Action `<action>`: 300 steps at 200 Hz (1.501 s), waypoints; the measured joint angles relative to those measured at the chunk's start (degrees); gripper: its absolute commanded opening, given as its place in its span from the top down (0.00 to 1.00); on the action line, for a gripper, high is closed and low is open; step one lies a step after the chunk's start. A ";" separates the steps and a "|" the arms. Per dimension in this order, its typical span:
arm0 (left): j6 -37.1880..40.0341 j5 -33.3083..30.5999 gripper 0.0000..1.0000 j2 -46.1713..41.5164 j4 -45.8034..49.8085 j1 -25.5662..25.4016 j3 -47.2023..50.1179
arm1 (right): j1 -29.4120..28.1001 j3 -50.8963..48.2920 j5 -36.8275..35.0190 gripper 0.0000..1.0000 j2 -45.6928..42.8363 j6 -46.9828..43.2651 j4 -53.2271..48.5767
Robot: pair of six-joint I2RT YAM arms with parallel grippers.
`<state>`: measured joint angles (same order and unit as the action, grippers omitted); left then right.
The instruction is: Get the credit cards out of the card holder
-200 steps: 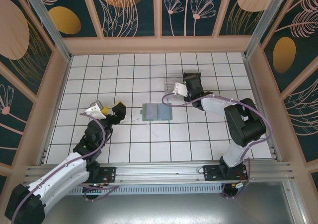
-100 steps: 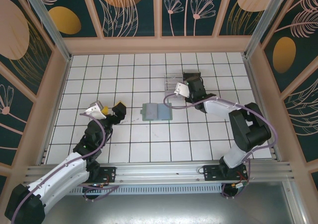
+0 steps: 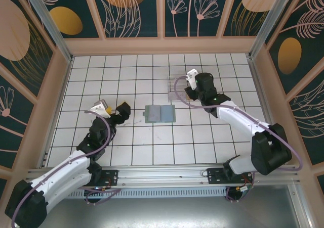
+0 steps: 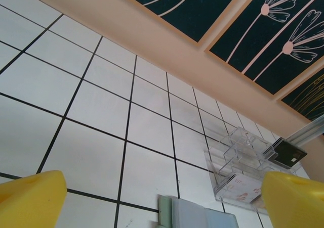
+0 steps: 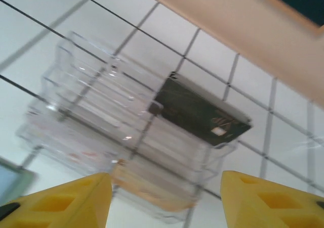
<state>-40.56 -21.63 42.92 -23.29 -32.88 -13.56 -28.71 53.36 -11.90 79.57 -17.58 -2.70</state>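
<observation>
Two grippers: left gripper (image 3: pixel 113 109) and right gripper (image 5: pixel 164 200) are both seen spread apart, with nothing held.
Card holder (image 3: pixel 160 114): laid open and flat mid-table, between the arms and touched by neither.
Clear tray (image 3: pixel 175 84): a dark card (image 5: pixel 202 114) is lodged inside, just ahead of the right gripper.
Risk: the tray could be knocked if the fingers are swept low, and the soft holder could be dragged if pulled unpinned.

The left arm (image 3: pixel 66 170) and right arm (image 3: pixel 229 112) are showing smooth white link shells between bulky black joint housings. A lilac cable (image 3: pixel 105 132) is looping along each one, and black bases (image 3: pixel 104 177) are sitting at six o'clock in the overhead view. The left gripper (image 4: pixel 162 200) and right gripper (image 5: pixel 164 197) are each showing two blocky yellow fingers (image 5: pixel 268 197).
</observation>
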 measured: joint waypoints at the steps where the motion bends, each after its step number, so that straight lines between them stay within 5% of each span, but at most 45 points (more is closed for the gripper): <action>1: 0.00 0.00 0.01 0.04 0.00 0.00 -0.04 | 0.00 -0.02 0.17 0.40 -0.04 0.37 0.00; 57: 1.31 3.19 0.03 7.13 -0.44 0.00 -0.83 | -0.81 -4.81 13.49 0.50 -3.02 26.56 0.76; 105: -1.36 11.19 0.31 15.67 3.17 0.00 -7.96 | -2.84 -8.41 18.16 0.55 0.52 39.01 4.28; 172: -6.64 20.04 0.54 29.83 5.40 -1.64 -16.90 | -6.21 -12.52 19.98 0.63 4.46 44.13 4.87; 300: -7.08 24.17 0.61 44.44 5.35 -4.63 -22.18 | -5.81 -10.73 22.53 0.69 14.78 45.44 6.88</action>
<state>-47.64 2.55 87.35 -17.93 -37.52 -35.75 -34.52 42.63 10.63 94.35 27.86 4.19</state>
